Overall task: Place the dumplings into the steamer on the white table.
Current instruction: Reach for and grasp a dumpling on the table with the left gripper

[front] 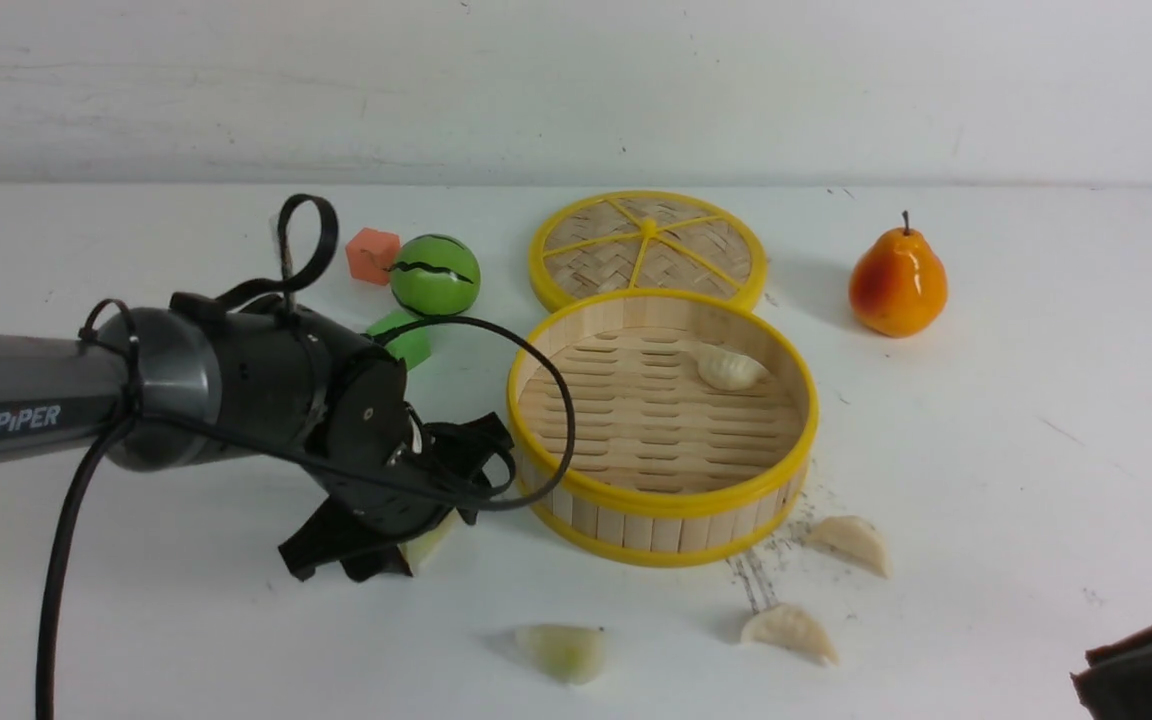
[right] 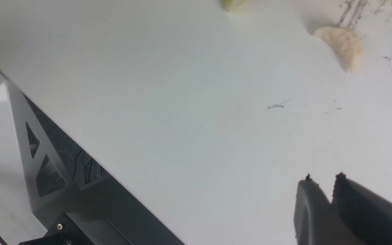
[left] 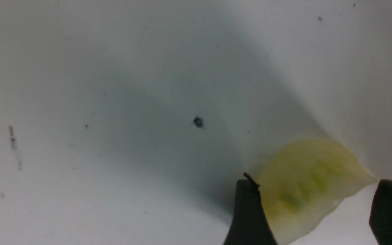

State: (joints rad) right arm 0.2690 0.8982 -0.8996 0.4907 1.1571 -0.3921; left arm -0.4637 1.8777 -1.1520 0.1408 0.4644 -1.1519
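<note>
Bare table (front: 186, 640) is lying open along the near edge. The right gripper (right: 324, 178) is hovering near that edge, almost closed and empty, and is mostly cut off in the front view. Loose dumplings (front: 561, 652) (front: 791, 633) (front: 851, 543) are resting at the steamer's 7, 5 and 4 o'clock. At 8 o'clock the left gripper (left: 316, 182) is standing wide, pinching a greenish dumpling (left: 301, 170) that is half hidden from the front. Another dumpling (front: 731, 368) is sitting inside the steamer. The lid (front: 648, 245) is lying just behind at 12 o'clock.
</note>
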